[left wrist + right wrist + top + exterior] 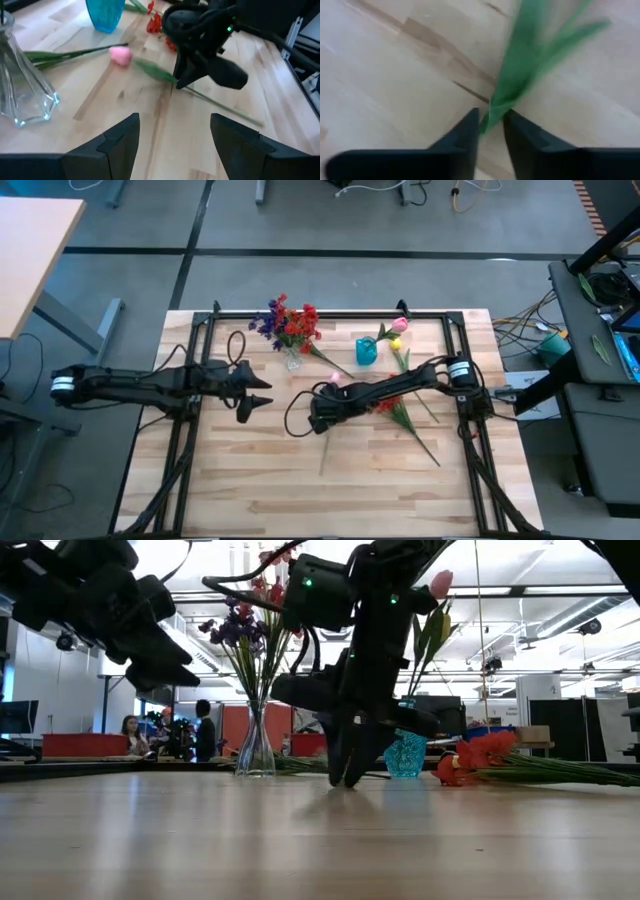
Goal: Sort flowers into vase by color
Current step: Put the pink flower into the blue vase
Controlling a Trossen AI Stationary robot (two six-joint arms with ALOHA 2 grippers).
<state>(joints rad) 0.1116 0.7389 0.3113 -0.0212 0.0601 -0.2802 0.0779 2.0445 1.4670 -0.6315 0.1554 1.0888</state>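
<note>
A pink tulip (120, 55) lies flat on the table, its bud toward the vases and its stem running past my right gripper (179, 82), which is shut on it and points down at the table (345, 778). My left gripper (172, 122) is open and empty, hovering left of it (258, 402). A clear glass vase (292, 358) holds red and purple flowers. A blue vase (367, 350) holds a pink tulip, and a yellow tulip lies on the table beside it. A red flower (385, 405) lies on the table under my right arm. My right gripper pinches the pink tulip's green stem and leaf (501, 95) between its two fingers, some way along the stem from the bud. The fingers come from above, pointing down, across the stem. The tulip lies on the table, bud and stem end (240, 114) both down.
A black metal frame (200, 330) runs along the table's far edge and both sides. The near half of the wooden table (300, 490) is bare. People stand in the room beyond the table in the low view (205, 730).
</note>
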